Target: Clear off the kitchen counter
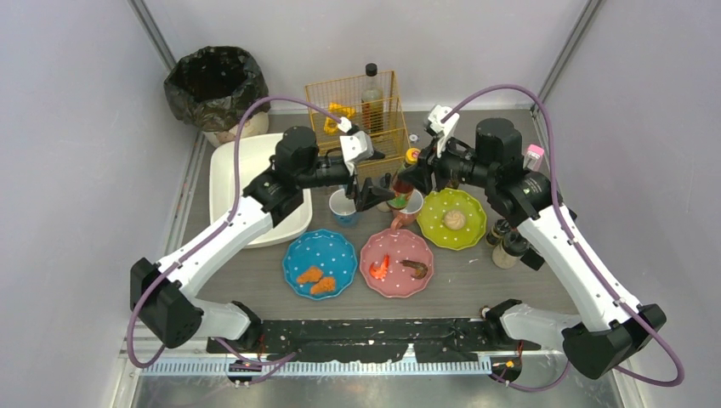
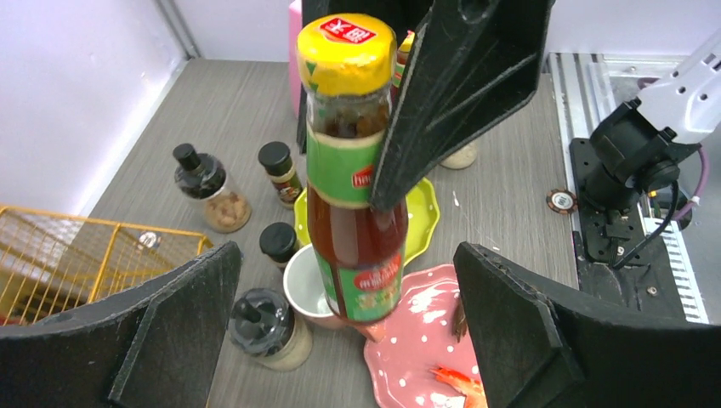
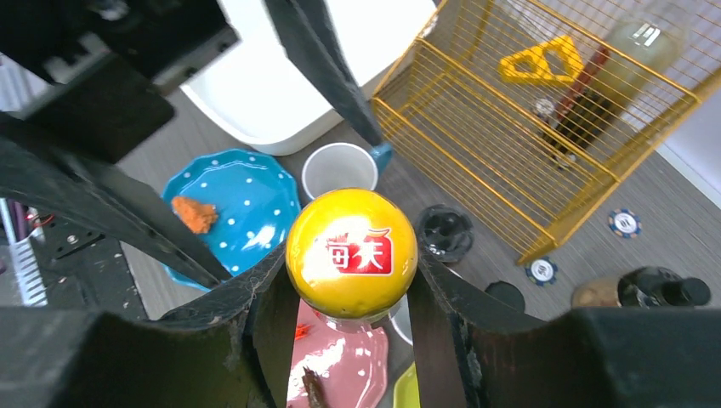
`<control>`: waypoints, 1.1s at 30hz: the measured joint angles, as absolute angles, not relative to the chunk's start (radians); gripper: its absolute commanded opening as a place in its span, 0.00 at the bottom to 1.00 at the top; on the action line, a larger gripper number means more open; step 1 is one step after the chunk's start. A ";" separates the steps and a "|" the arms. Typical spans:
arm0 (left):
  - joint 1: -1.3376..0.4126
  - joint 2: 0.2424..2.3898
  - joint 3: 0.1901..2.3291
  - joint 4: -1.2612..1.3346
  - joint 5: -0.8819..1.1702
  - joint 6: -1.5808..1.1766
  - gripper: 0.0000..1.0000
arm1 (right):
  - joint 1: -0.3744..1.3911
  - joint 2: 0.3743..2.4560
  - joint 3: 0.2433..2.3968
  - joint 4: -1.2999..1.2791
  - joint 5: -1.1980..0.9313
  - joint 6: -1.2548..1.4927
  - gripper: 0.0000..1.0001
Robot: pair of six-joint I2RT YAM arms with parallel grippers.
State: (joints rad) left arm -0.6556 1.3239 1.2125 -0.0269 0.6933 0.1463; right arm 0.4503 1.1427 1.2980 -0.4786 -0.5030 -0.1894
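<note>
Bottle: tall red-sauce glass bottle with yellow cap (image 2: 353,212) stood upright, long axis vertical.
Right jaws: clamped on its neck.
Left jaws: spread wide, empty; bottle straight ahead, level with their gap.
Worktop: grey wood-grain worktop (image 1: 468,285) lay below both.

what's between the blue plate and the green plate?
The pink plate, with a shrimp on it, lies between the blue plate and the green plate, as the top view shows.

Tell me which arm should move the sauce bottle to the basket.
Probably right: the right gripper is shut on the bottle at its neck; the left gripper is open around it.
</note>
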 measured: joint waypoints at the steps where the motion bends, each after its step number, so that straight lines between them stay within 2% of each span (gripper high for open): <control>1: -0.660 1.336 1.218 -0.021 0.706 0.154 0.99 | 0.458 1.140 1.298 -0.478 -0.514 -0.189 0.06; 11: -0.687 1.404 1.232 0.017 0.782 0.183 0.84 | 0.500 1.138 1.298 -0.461 -0.566 -0.187 0.05; 14: -0.688 1.415 1.232 0.037 0.792 0.168 0.75 | 0.508 1.138 1.298 -0.450 -0.572 -0.185 0.05; 17: -0.688 1.427 1.232 0.069 0.805 0.146 0.54 | 0.516 1.138 1.298 -0.439 -0.577 -0.185 0.05; 23: -0.689 1.439 1.231 0.109 0.834 0.106 0.02 | 0.519 1.134 1.296 -0.422 -0.566 -0.179 0.05; 25: -0.688 1.439 1.230 0.120 0.833 0.107 0.00 | 0.519 1.129 1.293 -0.418 -0.564 -0.178 0.05; 27: -0.689 1.439 1.230 0.124 0.834 0.104 0.00 | 0.521 1.122 1.290 -0.419 -0.559 -0.177 0.12; 31: -0.689 1.439 1.226 0.139 0.832 0.104 0.00 | 0.523 1.108 1.282 -0.417 -0.544 -0.173 0.43; 33: -0.688 1.439 1.221 0.152 0.832 0.100 0.00 | 0.523 1.104 1.279 -0.416 -0.541 -0.170 0.49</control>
